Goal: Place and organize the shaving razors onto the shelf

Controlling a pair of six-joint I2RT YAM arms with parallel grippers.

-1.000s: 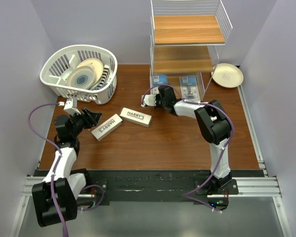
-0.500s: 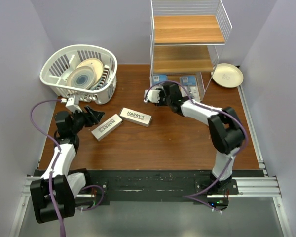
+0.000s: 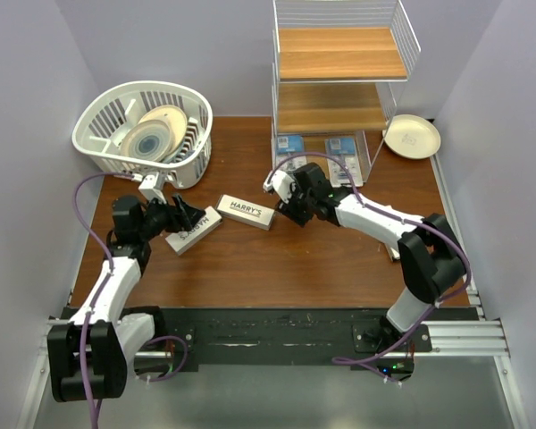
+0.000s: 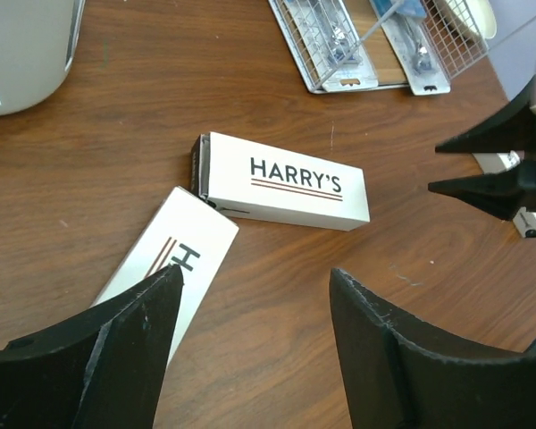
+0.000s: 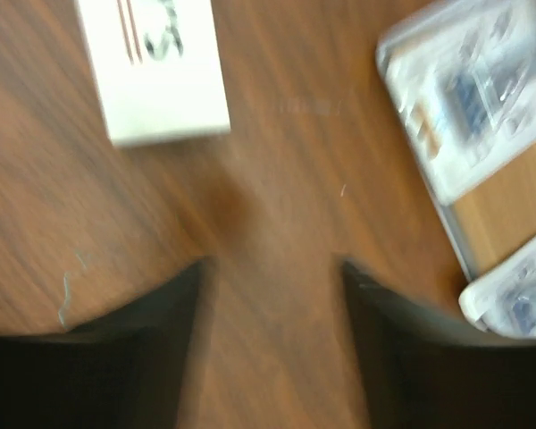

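Two white HARRY'S boxes lie flat on the counter (image 3: 322,259), left of centre, and both arms bend toward them. The slanted box (image 4: 174,259) sits on the left, its far corner touching or nearly touching the near left corner of the crosswise box (image 4: 286,181), whose print faces up.

The left tool (image 3: 184,217) hovers low over the slanted box with its jaws spread wide and nothing between them. In its wrist view one finger (image 4: 116,349) covers the box's near end, but I judge it is only hovering near the box, not about to pick it.

The right tool (image 3: 286,207) hangs just beside the right end of the crosswise box, jaws likewise apart and empty. Its wrist view is blurred, but the gap between the fingers is plain. That box is probably not its target.

The shelf (image 3: 339,54) stands at the far edge, right of centre. On its lowest tier the left blister pack (image 3: 290,145) and the right blister pack (image 3: 344,152) lie flat side by side, their near ends poking just past the tier's edge. The two tiers above show only wood. A third white box shows partly behind the right arm.

The basket (image 3: 107,159), far left, holds round plates leaning together: a cream plate (image 3: 168,119) and a ringed plate (image 3: 147,143). A dark striped thing at its right wall I cannot identify. A lone plate (image 3: 412,136) rests on the counter just right of the shelf's foot.
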